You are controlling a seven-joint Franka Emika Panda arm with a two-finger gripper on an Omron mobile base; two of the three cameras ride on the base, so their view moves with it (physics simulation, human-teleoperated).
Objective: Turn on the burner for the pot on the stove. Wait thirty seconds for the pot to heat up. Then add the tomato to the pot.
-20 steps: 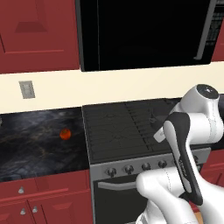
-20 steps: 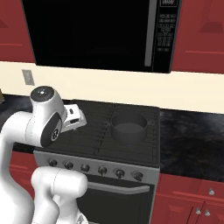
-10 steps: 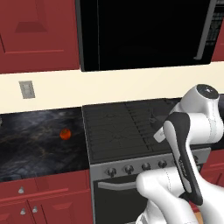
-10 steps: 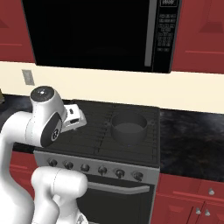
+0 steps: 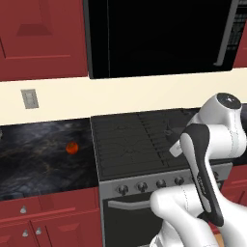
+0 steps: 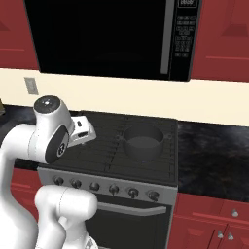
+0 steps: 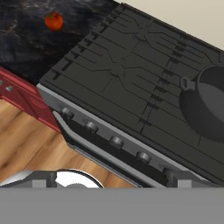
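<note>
So, in the left base view, your gripper [image 5: 174, 149] is hovering over the stove [image 5: 130, 144]. It's peeking out from behind the white forearm, so you can't judge the jaws from this side. The tomato [image 5: 72, 147] is sitting on the dark marble counter [image 5: 34, 164], well apart from the jaws and off to their left, past the stove's left edge. The row of knobs [image 5: 141, 186] is running along the grey front, below and nearer than the gripper. A black microwave [image 5: 154, 34] is hanging above everything.

From the right base view, you're looking at the gripper [image 6: 85, 133] hanging over the left half of the grates, touching nothing. The pot [image 6: 142, 141] is standing on a front burner to the right of the jaws, near them but clearly apart. The knobs [image 6: 114, 189] are lining the front edge below.

Now in the hand view, the fingertips [image 7: 43, 177] are showing at the bottom corners, so the jaws are standing wide apart with nothing between them. The knobs [image 7: 116, 141] are lying just ahead of the jaws in a slanted row. The pot [image 7: 210, 107] is sitting ahead and to the right, cut off by the frame edge. The tomato [image 7: 54, 21] is resting on the counter far ahead and to the left of the jaws.
</note>
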